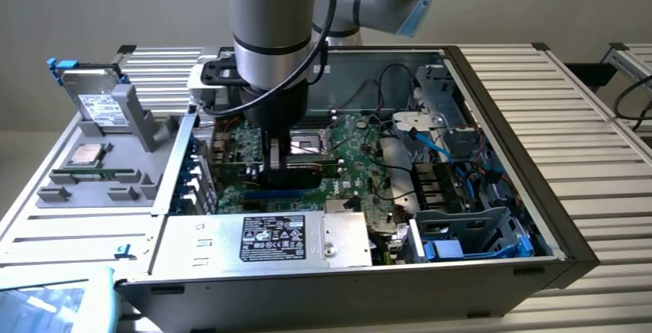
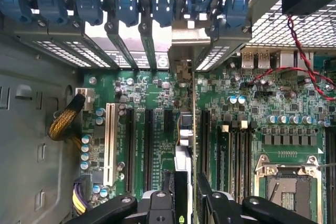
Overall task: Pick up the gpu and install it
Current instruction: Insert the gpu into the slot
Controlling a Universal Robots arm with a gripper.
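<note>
The gpu [image 1: 305,170] hangs on edge inside the open computer case [image 1: 489,104], low over the green motherboard [image 1: 352,161]. My gripper [image 1: 277,163] comes straight down from the arm and is shut on the card's upper edge. In the wrist view the gpu [image 2: 185,129] shows edge-on as a thin strip between my two black fingers [image 2: 207,192], with its silver bracket [image 2: 184,45] up against the rear slot openings. The card lies along the black expansion slots [image 2: 148,145]; whether its edge connector is in a slot is hidden. My gripper [image 2: 186,192] straddles the card.
Blue slot latches [image 2: 126,3] line the case's rear wall. A white slot [image 2: 109,140], the CPU socket [image 2: 286,182] and red wires [image 2: 302,40] flank the card. The power supply [image 1: 270,237], drive cage [image 1: 469,234] and cables [image 1: 428,146] crowd the case. A hard drive [image 1: 97,104] stands on the exterior view's left.
</note>
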